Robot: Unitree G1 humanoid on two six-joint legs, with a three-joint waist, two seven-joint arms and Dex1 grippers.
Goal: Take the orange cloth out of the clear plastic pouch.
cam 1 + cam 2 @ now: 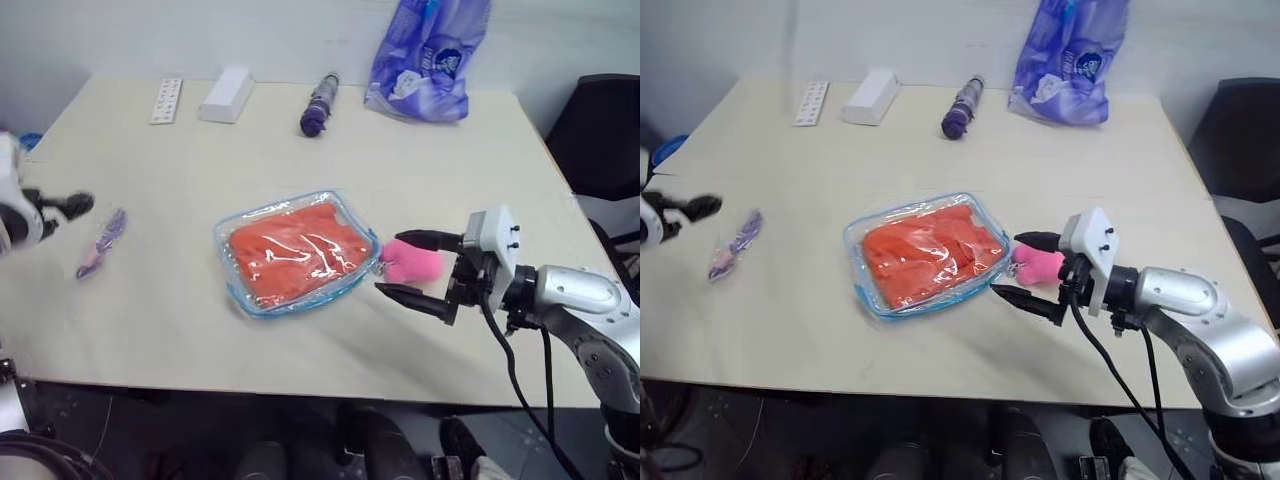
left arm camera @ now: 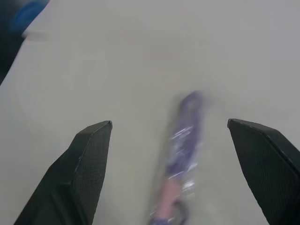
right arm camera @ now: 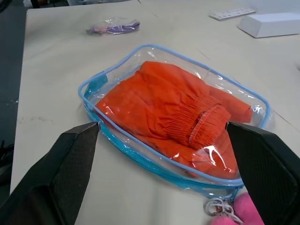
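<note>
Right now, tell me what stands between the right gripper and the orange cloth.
The right gripper, open, is at the pink pompom. The orange cloth lies sealed inside the clear plastic pouch, so the pouch wall and its blue zipper edge stand between them.

The purple-blue printed plastic bag (image 1: 420, 55) is cut off by the top edge of the head views. The left gripper (image 1: 70, 207) sits at the picture's left edge, its arm mostly out of frame. In the left wrist view the small purple wrapped item (image 2: 180, 159) is blurred — its contents cannot be told. The pink fluffy pompom (image 3: 234, 211) is cut by the right wrist view's lower edge — only part shows.
</note>
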